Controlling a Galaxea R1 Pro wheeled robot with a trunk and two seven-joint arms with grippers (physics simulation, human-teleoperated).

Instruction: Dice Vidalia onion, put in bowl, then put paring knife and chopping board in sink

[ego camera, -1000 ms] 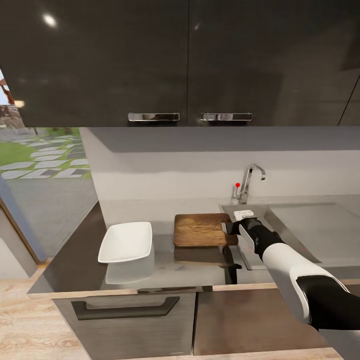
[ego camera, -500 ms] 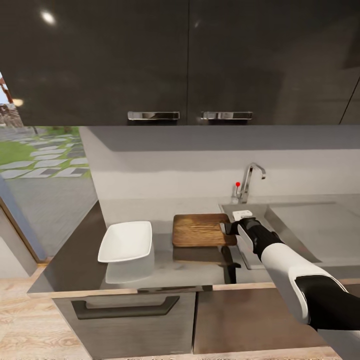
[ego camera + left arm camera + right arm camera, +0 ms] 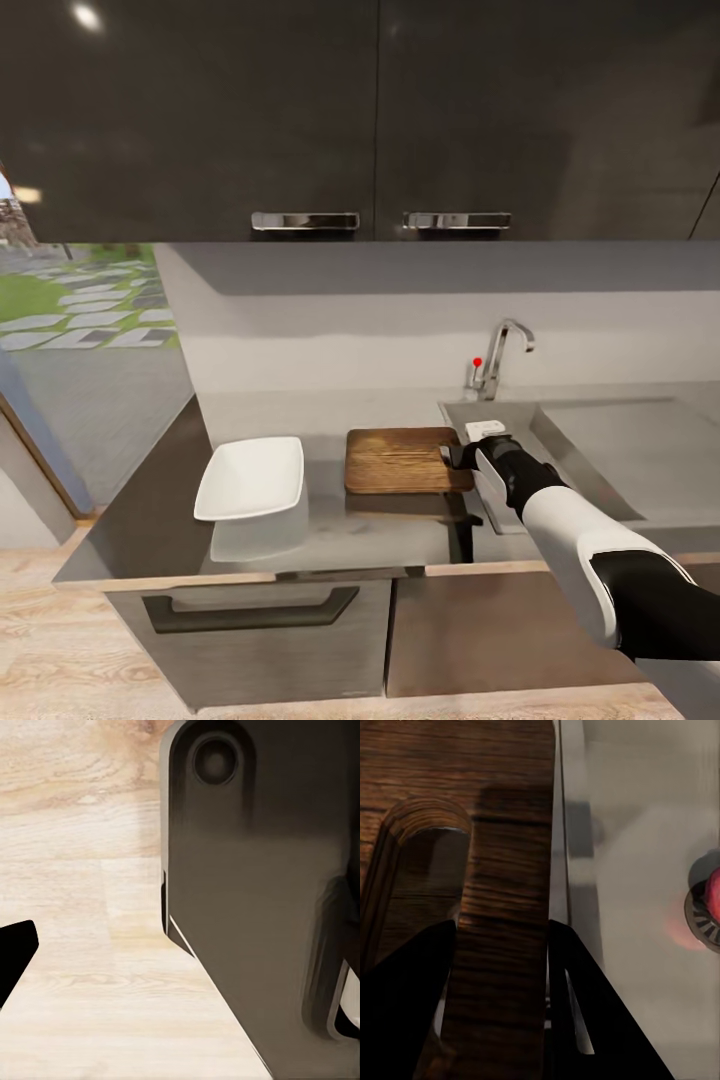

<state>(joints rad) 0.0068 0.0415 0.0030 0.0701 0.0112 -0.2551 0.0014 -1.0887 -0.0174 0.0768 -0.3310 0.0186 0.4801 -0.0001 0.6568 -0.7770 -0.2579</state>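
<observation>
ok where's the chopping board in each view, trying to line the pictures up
Head view: the chopping board is held just above the countertop, between the bowl and the sink, the right gripper at its sink-side edge.
Left wrist view: not in it; wooden floor and the robot's own dark body.
Right wrist view: close up, the board's handle strip between the two fingers.
Shared landmark: the sink's basin beside the board's edge.

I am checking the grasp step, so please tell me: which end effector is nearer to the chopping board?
Right. The right end effector is at the chopping board, its fingers straddling the board's sink-side end. The left end effector points at the wooden floor beside the robot's own dark body.
</observation>
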